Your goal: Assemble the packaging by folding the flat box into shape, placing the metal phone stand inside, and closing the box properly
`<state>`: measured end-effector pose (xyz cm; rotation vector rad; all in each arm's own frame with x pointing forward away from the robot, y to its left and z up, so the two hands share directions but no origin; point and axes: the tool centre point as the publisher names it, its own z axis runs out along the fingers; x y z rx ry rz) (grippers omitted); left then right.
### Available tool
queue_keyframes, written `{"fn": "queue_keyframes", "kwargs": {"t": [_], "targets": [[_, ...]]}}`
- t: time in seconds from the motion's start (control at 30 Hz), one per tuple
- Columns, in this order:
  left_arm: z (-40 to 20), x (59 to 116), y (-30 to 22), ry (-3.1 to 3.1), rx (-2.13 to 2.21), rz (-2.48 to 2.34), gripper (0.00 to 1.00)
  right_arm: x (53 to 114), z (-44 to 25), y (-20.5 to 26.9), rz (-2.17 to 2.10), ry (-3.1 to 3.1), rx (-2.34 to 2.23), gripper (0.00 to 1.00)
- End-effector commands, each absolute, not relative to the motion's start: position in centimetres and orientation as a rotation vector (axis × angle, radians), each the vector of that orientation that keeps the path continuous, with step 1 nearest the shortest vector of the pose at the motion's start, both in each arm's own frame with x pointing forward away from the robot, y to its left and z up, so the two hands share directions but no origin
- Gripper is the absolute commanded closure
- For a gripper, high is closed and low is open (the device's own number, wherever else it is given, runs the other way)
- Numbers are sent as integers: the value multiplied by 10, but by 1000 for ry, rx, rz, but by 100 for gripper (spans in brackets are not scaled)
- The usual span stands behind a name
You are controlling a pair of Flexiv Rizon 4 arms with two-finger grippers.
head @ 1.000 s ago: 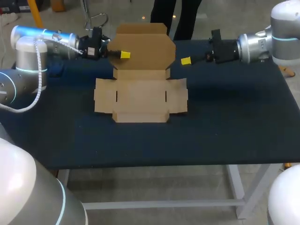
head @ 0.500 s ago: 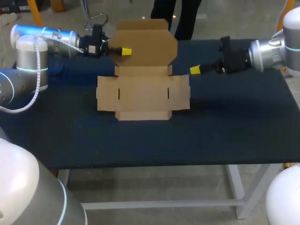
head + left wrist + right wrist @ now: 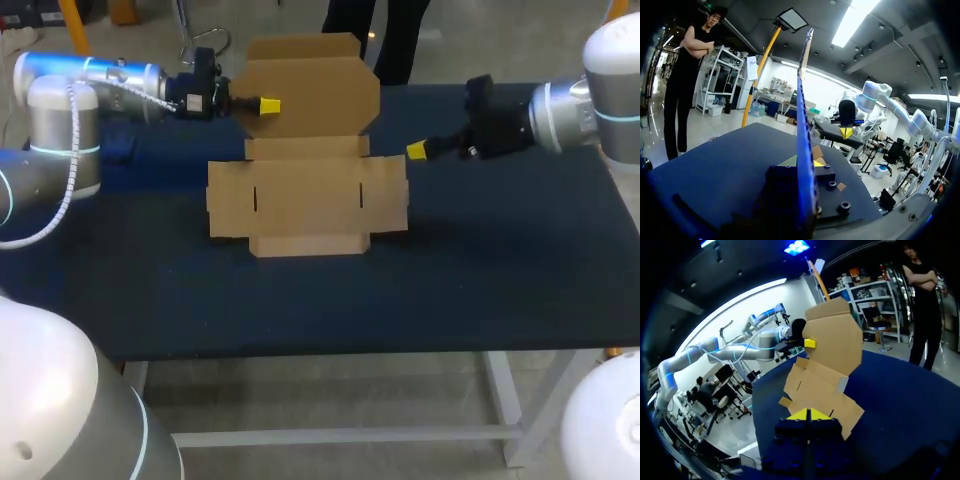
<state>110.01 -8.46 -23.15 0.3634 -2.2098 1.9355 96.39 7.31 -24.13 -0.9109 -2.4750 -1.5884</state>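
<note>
Cardboard pinched tight in left gripper [image 3: 268,105]: holding the box lid [image 3: 315,95] upright at the far side. Tips of right gripper [image 3: 417,150] together on nothing, parked just beside the right side flap [image 3: 388,195] of the box [image 3: 305,200] lying flat mid table [image 3: 480,270]. Closest for folding that flap, probably.

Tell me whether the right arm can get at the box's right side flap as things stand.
Probably yes. The right hand hangs just beside the right side flap, apart from it, with nothing but table between them.
</note>
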Motion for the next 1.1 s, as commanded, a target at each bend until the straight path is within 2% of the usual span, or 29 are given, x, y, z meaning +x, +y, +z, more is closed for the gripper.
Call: {"fn": "queue_keyframes", "kwargs": {"t": [0.03, 0.4, 1.1], "targets": [[-229, 1094, -85, -2239, 411, 1945, 100, 961, -240, 74, -1584, -2497, -944, 100], [-219, 1082, -93, -2301, 394, 1978, 100, 946, -235, 85, -1696, -2526, -848, 100], [-182, 1028, -110, -2372, 252, 2083, 100, 897, -252, 78, -1781, -2703, -770, 100]]}}
